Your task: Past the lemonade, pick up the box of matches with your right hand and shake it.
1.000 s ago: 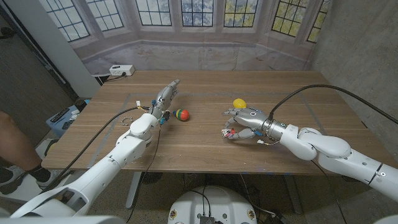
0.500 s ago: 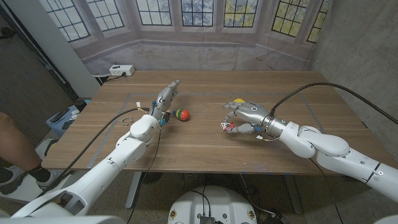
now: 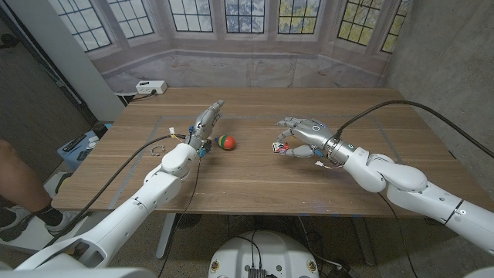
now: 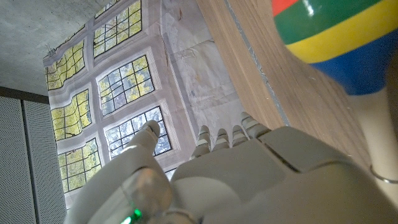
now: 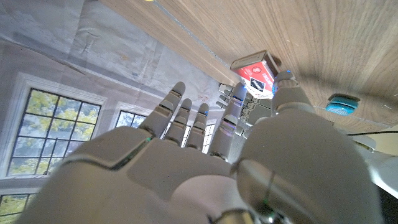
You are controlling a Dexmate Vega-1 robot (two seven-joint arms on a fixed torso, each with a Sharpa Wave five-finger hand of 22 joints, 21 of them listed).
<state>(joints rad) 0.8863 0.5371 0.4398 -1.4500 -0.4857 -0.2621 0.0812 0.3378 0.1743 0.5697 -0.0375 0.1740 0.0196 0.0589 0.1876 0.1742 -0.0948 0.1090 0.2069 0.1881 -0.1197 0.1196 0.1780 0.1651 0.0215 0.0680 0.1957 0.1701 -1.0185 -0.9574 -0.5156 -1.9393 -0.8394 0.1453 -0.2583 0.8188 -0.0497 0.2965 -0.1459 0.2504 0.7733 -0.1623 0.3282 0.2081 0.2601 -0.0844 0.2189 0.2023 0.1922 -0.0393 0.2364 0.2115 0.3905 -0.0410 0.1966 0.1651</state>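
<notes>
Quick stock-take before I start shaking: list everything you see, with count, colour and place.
Matchbox: one, red and white, pinched in the right hand, lifted off the table.
Maraca: one, red, green, yellow and blue, table centre, beside the left hand.
Power strip: one, white, far left table corner.
Table: one, brown wood.
Person's leg: one, left picture edge.
Left hand: fingers extended, holds nothing.
Right hand: holds the matchbox.

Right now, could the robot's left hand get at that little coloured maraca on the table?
Probably yes. The left hand stands just beside the striped maraca, with bare table between them. The right hand, holding the matchbox, is well off to the side.
</notes>
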